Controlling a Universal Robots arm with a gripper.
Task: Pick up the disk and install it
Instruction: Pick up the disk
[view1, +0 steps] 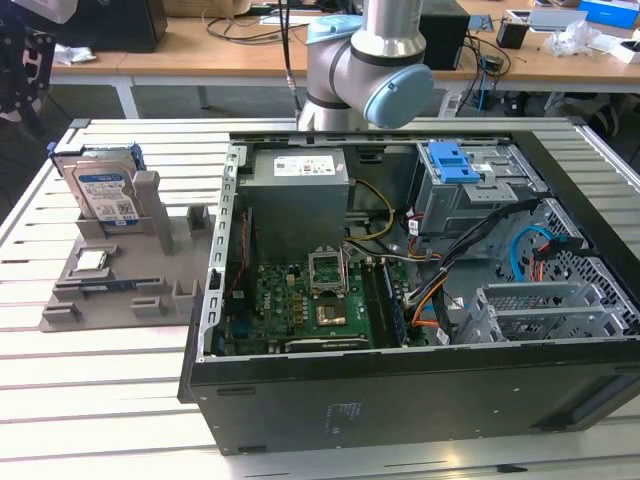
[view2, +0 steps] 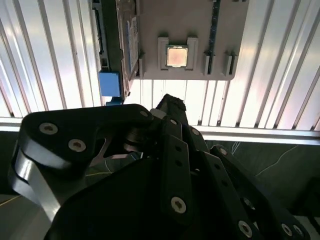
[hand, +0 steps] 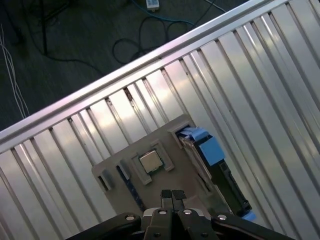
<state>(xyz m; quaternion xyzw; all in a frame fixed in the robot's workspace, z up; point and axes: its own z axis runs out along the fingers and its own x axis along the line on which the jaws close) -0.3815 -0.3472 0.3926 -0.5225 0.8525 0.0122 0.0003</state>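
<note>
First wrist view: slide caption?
Shut end effector facing the tray; disk on edge in its slot, chip alongside.

Silver metal disk (view1: 105, 192) with blue plastic rails (view1: 137, 158), matt grey plastic tray (view1: 110, 305), ribbed shiny metal table (view1: 100, 400).

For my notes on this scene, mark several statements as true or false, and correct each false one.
1. The flat silver-metal disk with blue side rails stands upright in the grey plastic holder tray. True.
2. The gripper holds the disk. False: it is shut on nothing, and the disk is apart from it.
3. The small square silver processor chip lies on the tray. True.
4. The black computer case is closed. False: it is open, and the green board shows inside.
</note>
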